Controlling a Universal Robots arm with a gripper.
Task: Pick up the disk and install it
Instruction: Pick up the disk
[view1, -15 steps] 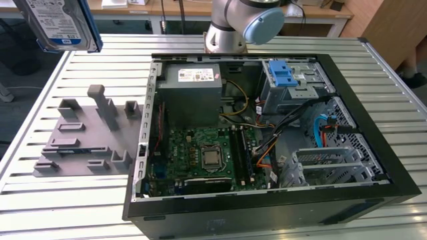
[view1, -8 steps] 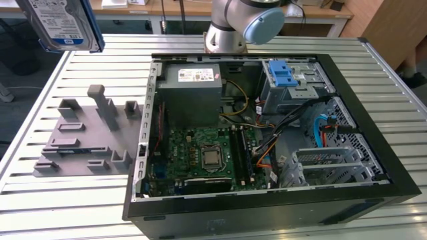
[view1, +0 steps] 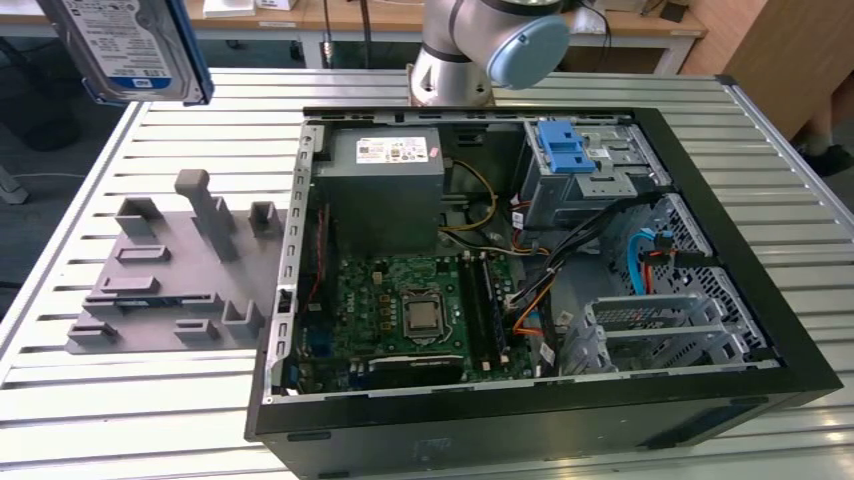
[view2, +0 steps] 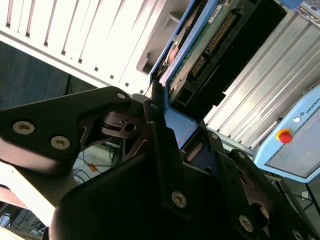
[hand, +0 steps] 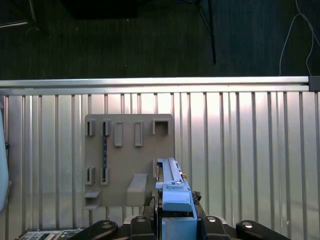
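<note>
Clasping the blue-and-white-labelled disk (view1: 134, 45), claw (hand: 174, 202) aloft

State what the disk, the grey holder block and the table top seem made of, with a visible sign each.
The disk: likely metal, dull silver sheen, with glossy blue plastic-looking side rails. The grey holder block: probably plastic, matte uniform grey. The table top: apparently aluminium, ribbed slats with bright reflections.

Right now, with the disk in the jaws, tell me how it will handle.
Probably stiff and heavy for its size: the disk is a flat metal slab. Its blue rail, between the jaws, looks smooth and might slip. Its bare circuit board seems fragile.
</note>
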